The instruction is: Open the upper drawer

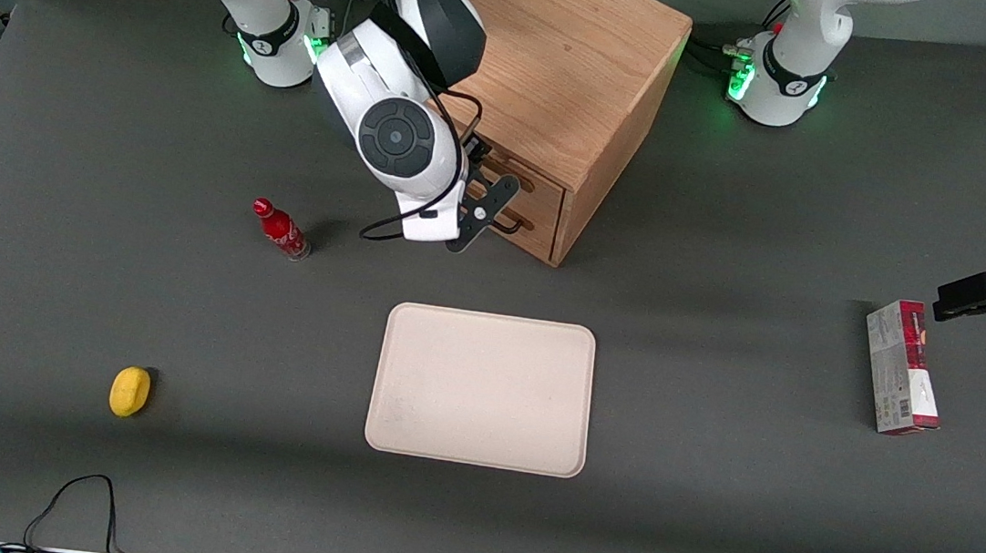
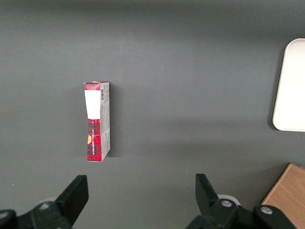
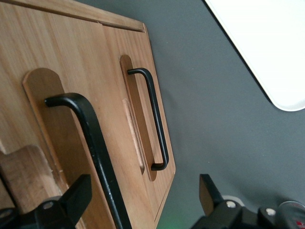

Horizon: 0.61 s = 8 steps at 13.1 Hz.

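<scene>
My right arm bent low, wrist tipped forward, hand (image 1: 486,212) with fingers (image 3: 71,198) spread wide apart.

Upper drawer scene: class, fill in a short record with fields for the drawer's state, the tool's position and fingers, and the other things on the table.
drawer state: upper drawer shut, flush with the cabinet front
handle: long black upper handle passes between the tool's spread fingers, not clamped
tool: tool open, in front of the cabinet at the upper drawer
lower drawer: lower drawer shut, handle untouched
tray: tray nearer the front camera than the cabinet
other things: red bottle, yellow object, red-and-white box
</scene>
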Motion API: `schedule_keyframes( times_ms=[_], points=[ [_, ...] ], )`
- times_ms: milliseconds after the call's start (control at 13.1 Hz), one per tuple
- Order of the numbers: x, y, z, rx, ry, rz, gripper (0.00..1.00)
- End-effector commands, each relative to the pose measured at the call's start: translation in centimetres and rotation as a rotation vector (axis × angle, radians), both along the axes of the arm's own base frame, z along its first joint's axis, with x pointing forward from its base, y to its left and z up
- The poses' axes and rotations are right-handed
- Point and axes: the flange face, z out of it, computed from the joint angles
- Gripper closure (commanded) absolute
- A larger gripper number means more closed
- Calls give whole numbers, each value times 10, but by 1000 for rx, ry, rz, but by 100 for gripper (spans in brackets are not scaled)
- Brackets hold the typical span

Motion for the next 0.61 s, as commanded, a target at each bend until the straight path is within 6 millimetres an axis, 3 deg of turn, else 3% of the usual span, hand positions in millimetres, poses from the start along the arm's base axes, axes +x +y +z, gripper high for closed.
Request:
schedule_keyframes(
  times_ms=[0, 535],
  points=[
    [0, 3, -4, 23, -7, 13, 0],
    [6, -9, -24, 4, -32, -8, 0]
  ],
)
